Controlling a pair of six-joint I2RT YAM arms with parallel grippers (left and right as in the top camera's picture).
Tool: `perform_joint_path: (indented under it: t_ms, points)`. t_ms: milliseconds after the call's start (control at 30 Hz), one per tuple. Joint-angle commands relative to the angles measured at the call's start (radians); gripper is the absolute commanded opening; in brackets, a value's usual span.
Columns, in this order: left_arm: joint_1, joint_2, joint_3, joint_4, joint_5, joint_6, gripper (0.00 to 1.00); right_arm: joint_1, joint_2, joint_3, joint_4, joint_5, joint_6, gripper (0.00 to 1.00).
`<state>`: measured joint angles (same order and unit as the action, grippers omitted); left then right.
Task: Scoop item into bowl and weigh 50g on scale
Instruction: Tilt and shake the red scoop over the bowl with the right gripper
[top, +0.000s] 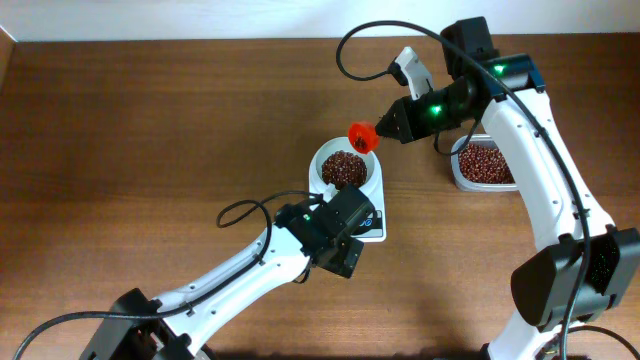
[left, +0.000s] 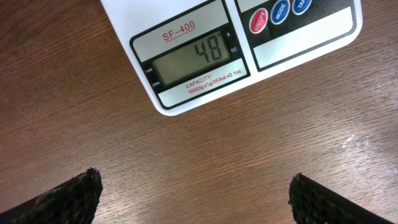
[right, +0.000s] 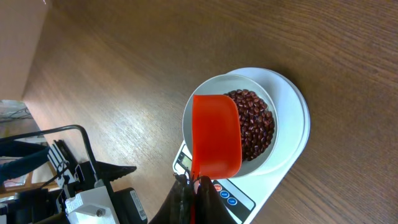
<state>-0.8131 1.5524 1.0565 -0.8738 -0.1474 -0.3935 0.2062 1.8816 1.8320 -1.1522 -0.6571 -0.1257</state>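
Over the tabletop (left: 81, 118), left pincer (left: 194, 186) spread before the scale (left: 230, 53), whose platform is cut off; display (left: 189, 62) reads 48. Beyond, the white bowl (right: 230, 78) on it holds reddish-brown beans (right: 256, 121); right pincer (right: 194, 186) pinches a red scoop (right: 216, 140), handle hidden.

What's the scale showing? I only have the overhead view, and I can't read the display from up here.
Observer: The left wrist view shows the scale display reading 48.
Operator: Is the left arm holding anything?
Observer: No. The left fingers are spread wide with only bare table between them, just short of the scale.
Operator: How's the right grip?
Observer: In the right wrist view, the right fingers are shut on the handle of the red scoop. The scoop overlaps the bowl rim beside the beans.
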Motion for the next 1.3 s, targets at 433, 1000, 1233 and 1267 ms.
perform_joint_path:
  t_ms: [433, 1000, 1233, 1267]
  points:
    - [0.000, 0.006, -0.008, 0.001, -0.011, -0.006, 0.99, 0.002, -0.030, 0.024, -0.002, -0.020, 0.008, 0.04]
    - [0.000, 0.006, -0.008, 0.001, -0.010, -0.006, 0.99, 0.090, -0.029, 0.034, 0.018, 0.183, 0.044, 0.04]
    - [0.000, 0.006, -0.008, 0.001, -0.010, -0.006, 0.99, 0.124, -0.026, 0.034, -0.008, 0.174, -0.130, 0.04]
    - [0.000, 0.006, -0.008, 0.001, -0.011, -0.006, 0.99, 0.133, -0.026, 0.034, -0.010, 0.169, -0.167, 0.04]
